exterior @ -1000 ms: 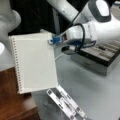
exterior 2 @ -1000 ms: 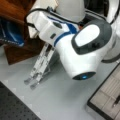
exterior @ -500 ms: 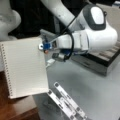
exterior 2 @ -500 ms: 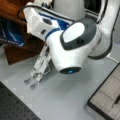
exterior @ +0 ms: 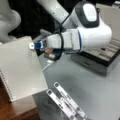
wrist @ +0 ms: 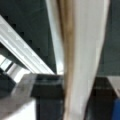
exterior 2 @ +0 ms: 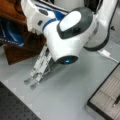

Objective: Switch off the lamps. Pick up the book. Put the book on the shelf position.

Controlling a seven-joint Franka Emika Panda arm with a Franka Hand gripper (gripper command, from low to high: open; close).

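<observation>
The book (exterior: pixel 20 67), a large white lined notebook with spiral binding down its left edge, fills a front view's left. My gripper (exterior: pixel 35 46) is shut on its upper right edge. The book's lower part lies over the shelf position (exterior: pixel 17 111), a reddish-brown wooden block at the bottom left; I cannot tell whether they touch. In the wrist view the book (wrist: pixel 82 55) stands edge-on between my dark fingers (wrist: pixel 47 93). The wooden block (exterior 2: pixel 15 50) also shows at a front view's upper left, where my arm hides the book. No lamp is in view.
White slotted strips (exterior: pixel 65 100) lie on the grey table just right of the block, also seen as strips (exterior 2: pixel 40 65). A grey case with a black rim (exterior: pixel 100 60) stands behind my arm, and the case (exterior 2: pixel 107 97) shows at bottom right. A white cable (exterior: pixel 47 66) runs under the wrist.
My arm has carried the book leftward and slightly down, from above the table to over the wooden block. The grip on its edge is unchanged.
</observation>
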